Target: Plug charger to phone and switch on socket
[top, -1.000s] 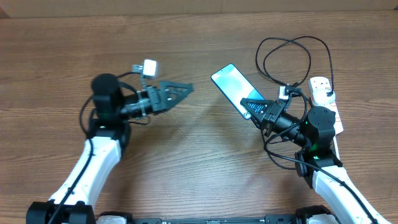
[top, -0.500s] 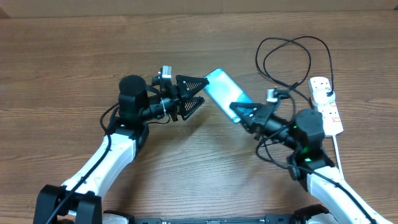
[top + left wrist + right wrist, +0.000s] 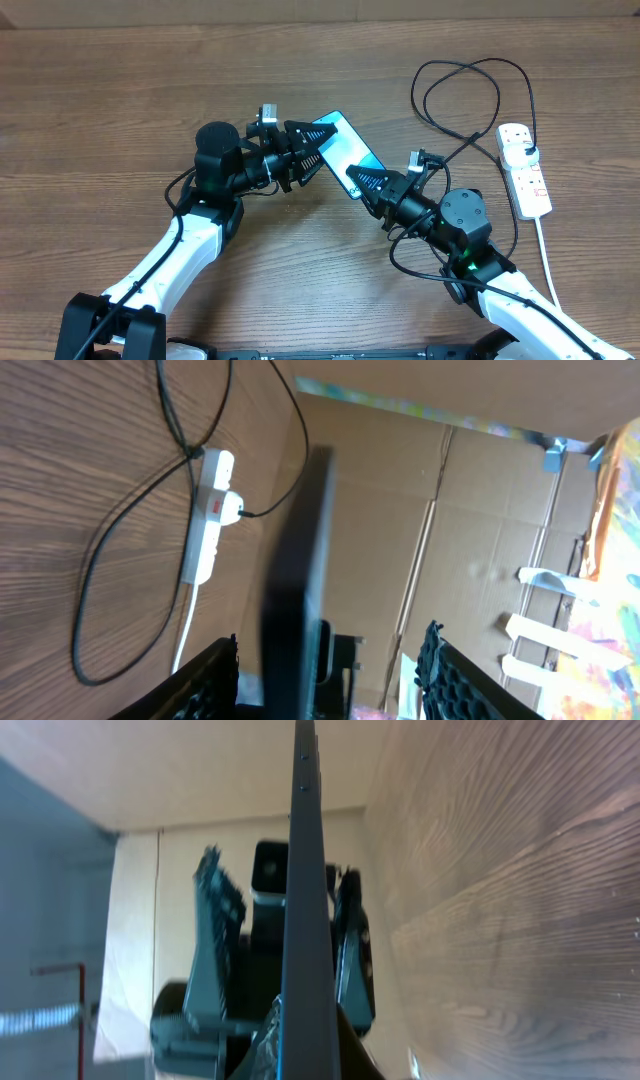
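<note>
1. Phone (image 3: 350, 150) is clamped at one end in the shut right pincer (image 3: 358, 182).
2. Left pincer (image 3: 326, 146) straddles its other end, jaws apart, gripping nothing.
3. Likely a handover: left should pinch before right releases.

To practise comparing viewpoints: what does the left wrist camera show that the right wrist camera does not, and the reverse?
Only the left wrist view: the socket lying on the table, the charger looping across the wood to a plug on it, and cardboard boxes behind.
Only the right wrist view: small holes along the edge of the phone, and the left pincer seen head-on.
Both: the phone edge-on, the left pincer's fingers on either side of it, and the wooden table.
</note>
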You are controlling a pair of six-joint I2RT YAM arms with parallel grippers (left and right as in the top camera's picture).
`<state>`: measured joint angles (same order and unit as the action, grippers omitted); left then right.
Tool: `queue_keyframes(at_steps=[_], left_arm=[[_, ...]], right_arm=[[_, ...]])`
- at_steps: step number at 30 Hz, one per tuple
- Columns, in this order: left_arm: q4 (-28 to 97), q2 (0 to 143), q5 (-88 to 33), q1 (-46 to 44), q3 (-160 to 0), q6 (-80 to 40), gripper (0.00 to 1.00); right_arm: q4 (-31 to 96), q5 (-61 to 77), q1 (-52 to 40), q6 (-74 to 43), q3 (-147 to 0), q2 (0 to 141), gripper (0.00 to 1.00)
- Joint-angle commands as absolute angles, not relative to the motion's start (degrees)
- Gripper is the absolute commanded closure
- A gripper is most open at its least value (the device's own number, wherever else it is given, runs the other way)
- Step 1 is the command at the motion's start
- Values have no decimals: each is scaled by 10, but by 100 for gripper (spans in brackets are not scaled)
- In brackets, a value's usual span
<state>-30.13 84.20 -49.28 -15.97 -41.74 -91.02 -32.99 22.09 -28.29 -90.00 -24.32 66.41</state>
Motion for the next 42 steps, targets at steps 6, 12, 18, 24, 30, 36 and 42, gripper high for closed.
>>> queue_keyframes(at_steps=[6, 12, 18, 24, 30, 36, 42], left_arm=[[-305, 846, -474, -189, -420, -915, 47], [-304, 846, -474, -192, -420, -913, 65], [-304, 846, -456, -196, -420, -913, 75], [-304, 846, -441, -203, -420, -913, 77], [-302, 846, -439, -203, -420, -913, 92], [-302, 846, -435, -203, -420, -913, 94], [-301, 846, -432, -203, -420, -884, 96]], right_arm=[[-351, 161, -297, -937, -263, 696, 96], [-360, 159, -297, -937, -271, 711, 96], [-360, 159, -302, -961, -281, 714, 96], [-359, 158, -319, -962, -281, 714, 96], [-360, 150, -326, -962, -281, 714, 96], [-360, 156, -326, -962, -281, 714, 96], [-359, 173, -332, -961, -281, 714, 88]])
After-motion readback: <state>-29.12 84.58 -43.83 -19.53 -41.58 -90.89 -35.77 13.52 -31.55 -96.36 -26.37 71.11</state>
